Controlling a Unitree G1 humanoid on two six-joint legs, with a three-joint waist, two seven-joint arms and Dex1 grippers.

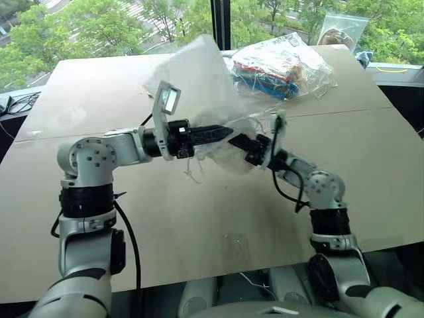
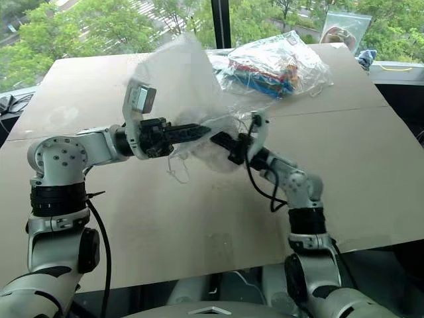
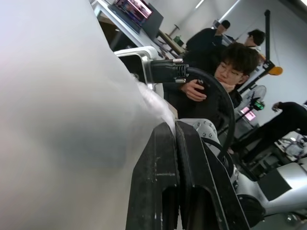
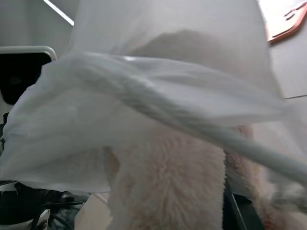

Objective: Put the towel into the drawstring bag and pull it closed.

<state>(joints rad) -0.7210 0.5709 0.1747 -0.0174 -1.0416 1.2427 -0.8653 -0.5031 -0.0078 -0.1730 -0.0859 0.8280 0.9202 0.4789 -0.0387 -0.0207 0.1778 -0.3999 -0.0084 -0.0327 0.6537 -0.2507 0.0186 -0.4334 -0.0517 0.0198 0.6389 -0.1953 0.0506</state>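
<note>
Drawstring bag (image 1: 199,73) held up above table (image 1: 199,218), between both arms. Left pincer (image 1: 222,132) clamped tight on bag fabric. Right pincer (image 1: 244,142) narrow, gripping bag with towel (image 4: 168,182) showing inside.

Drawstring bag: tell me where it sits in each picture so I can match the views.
Left eye view: drawstring bag held up at centre, above both grippers.
Right eye view: at centre, slightly further left.
Left wrist view: white sheet across the left half.
Right wrist view: draped across the middle, over the towel.
Shared landmark: the left gripper.
</note>
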